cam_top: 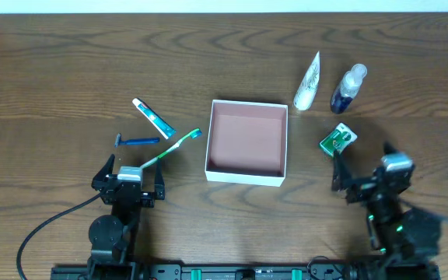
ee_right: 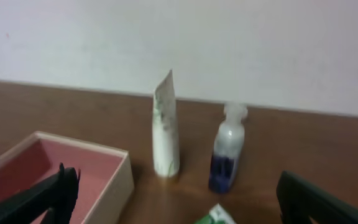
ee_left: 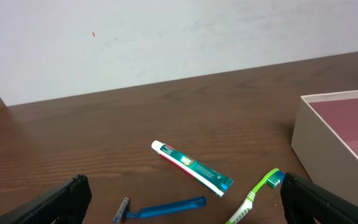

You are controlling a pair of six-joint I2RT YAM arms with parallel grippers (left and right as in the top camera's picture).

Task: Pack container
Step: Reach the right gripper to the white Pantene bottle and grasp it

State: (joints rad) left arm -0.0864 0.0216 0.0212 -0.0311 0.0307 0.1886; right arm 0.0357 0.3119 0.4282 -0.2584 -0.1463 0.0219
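My left gripper (cam_top: 131,175) and right gripper (cam_top: 364,165) are raised, flanking the shallow white-walled, pink-floored cardboard box (cam_top: 245,177). Both jaws stand wide and empty.

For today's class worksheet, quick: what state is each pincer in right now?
Left pincer: open, holding nothing.
Right pincer: open, holding nothing.

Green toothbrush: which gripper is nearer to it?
Left. The left gripper sits at the handle end of the toothbrush; the right gripper is beyond the container, beside the green packet.
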